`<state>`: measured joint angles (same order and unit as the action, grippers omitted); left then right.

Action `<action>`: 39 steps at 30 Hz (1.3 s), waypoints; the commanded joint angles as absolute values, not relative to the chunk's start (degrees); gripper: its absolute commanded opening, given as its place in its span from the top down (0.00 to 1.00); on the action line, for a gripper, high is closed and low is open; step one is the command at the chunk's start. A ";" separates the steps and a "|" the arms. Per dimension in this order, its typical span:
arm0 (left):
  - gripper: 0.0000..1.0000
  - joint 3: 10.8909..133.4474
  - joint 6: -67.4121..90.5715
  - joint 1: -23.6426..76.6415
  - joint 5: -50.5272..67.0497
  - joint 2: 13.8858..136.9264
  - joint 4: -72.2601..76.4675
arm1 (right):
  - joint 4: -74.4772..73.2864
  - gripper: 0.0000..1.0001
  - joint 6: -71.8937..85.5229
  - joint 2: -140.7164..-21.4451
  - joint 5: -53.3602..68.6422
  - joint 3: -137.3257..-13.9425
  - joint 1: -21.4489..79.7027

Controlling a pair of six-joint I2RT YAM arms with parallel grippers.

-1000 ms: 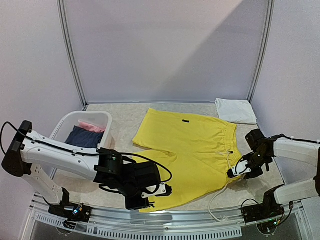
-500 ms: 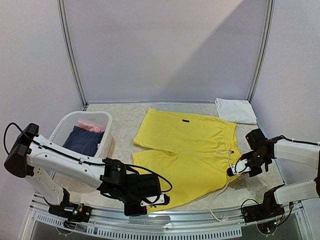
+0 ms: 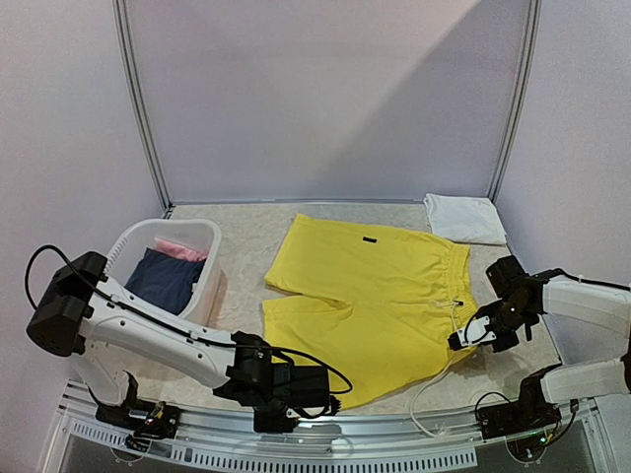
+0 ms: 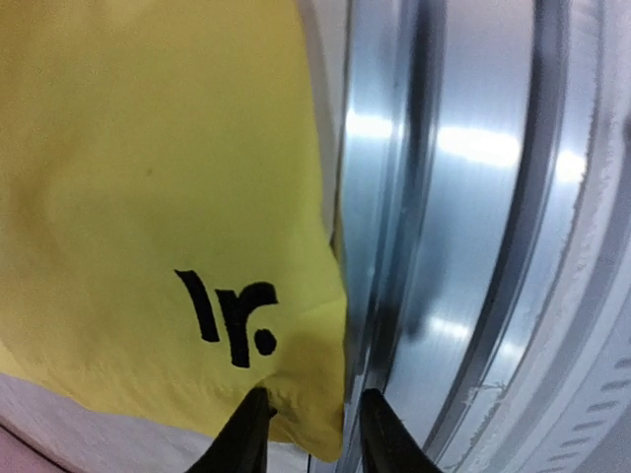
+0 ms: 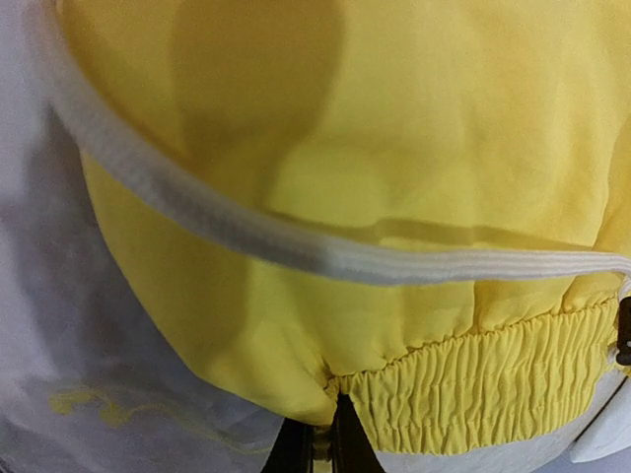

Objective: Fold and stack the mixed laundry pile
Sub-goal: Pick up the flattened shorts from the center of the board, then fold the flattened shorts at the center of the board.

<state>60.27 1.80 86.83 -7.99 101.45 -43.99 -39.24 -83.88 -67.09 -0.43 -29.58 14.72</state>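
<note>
Top view of a pale surface (image 3: 246, 227) with the yellow shorts (image 3: 370, 296) spread flat across its middle, waistband toward the right and legs toward the left. We judge the step in hand to be the first fold of these shorts, with both arms taking hold along the near side. The left gripper (image 4: 308, 434) sits at the near hem corner, just below a small black mark (image 4: 232, 315). Its fingers (image 4: 246, 434) stand apart with the corner between them and do not look pinched. The right gripper (image 5: 315, 448) has its fingers closed on the near end of the gathered waistband (image 5: 473, 384), under the white drawstring (image 5: 296, 246). A folded white T-shirt (image 3: 465, 217) lies at the far right corner, close to the shorts. A navy piece (image 3: 163, 276) and a pink piece (image 3: 182, 248) wait in the white basket (image 3: 212, 266) at the left. The next move, in our judgement, calls for the left fingers to close on the hem. Both arms then lift together and carry the near edge over to the far edge. The hem corner lies right against the metal rail (image 4: 444, 246) at the near edge, so there is little room there. The surface is bare beyond the far side of the shorts, while the basket stands close to the left leg.
</note>
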 commanded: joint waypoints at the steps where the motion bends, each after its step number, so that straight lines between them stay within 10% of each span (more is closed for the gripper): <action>1: 0.77 60.25 1.19 87.75 -12.76 103.63 -46.30 | -43.88 0.99 -82.88 -66.74 1.95 -28.28 14.85; 5: 1.00 61.42 0.72 87.90 -13.25 101.25 -47.78 | -47.18 0.99 -82.29 -64.88 3.32 -29.53 14.85; 23: 1.00 72.38 -4.25 75.44 -30.74 80.88 -56.74 | -65.87 1.00 -70.36 -54.58 17.86 -37.11 14.90; 39: 1.00 90.88 -19.31 60.20 -38.13 97.62 -42.47 | -72.13 1.00 -64.56 -63.10 26.39 -44.56 12.40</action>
<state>86.87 -15.42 62.76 -35.94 93.65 -47.99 -69.60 -66.48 -60.82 22.70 -43.92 14.15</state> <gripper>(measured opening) 0.022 0.050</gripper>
